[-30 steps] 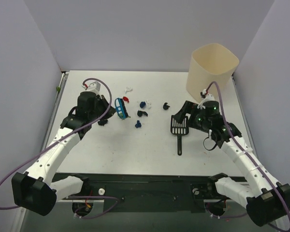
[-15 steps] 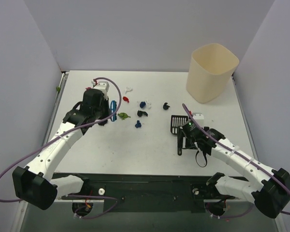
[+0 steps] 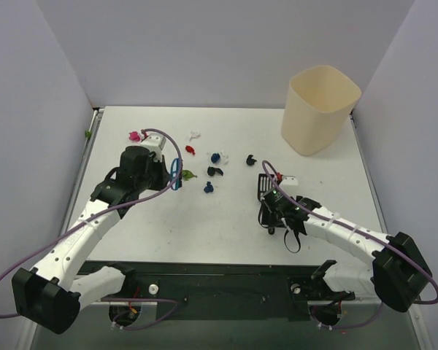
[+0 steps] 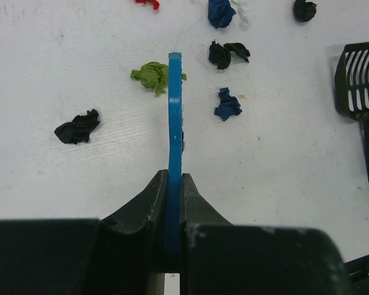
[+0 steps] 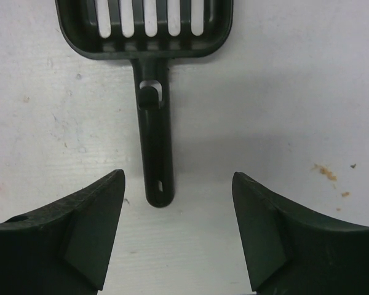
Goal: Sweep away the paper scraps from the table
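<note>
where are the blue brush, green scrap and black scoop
blue brush (image 4: pixel 174 123), left wrist view, on its thin edge
green scrap (image 4: pixel 149 76), left wrist view, on its middle
black scoop (image 5: pixel 155 147), right wrist view, on its handle

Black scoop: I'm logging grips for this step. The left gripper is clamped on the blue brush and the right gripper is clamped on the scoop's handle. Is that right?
Not quite. The right gripper is not clamped on the scoop: the right wrist view shows its jaws open on either side of the handle's end. The left gripper is clamped on the blue brush.

White-shelled arms (image 3: pixel 80 235), black joints (image 3: pixel 135 164), looping purple cables (image 3: pixel 6 271)
</note>
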